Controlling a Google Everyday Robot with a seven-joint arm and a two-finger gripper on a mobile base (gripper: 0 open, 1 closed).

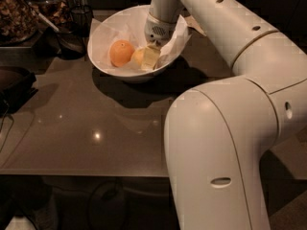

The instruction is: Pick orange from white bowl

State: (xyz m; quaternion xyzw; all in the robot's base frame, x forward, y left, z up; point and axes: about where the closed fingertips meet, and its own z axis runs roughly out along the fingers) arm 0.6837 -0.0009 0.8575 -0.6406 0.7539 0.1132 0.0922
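Observation:
The white bowl (92,38), lined with crinkled white paper, stands at the back of the brown table. Two fruits lie in it. The pale yellowish orange (136,56) lies right of centre. A deeper, redder-orange fruit (121,52) touches it on the left. My gripper (147,60) reaches down into the bowl from above and is right at the pale orange, covering its right side. The arm's wrist (160,28) hides the back right of the bowl.
A dark pot with a ladle (67,38) stands left of the bowl. A glass jar of brownish food (14,13) is at the far left. A black object (14,83) lies at the left table edge. My arm's large white link (220,157) fills the right foreground.

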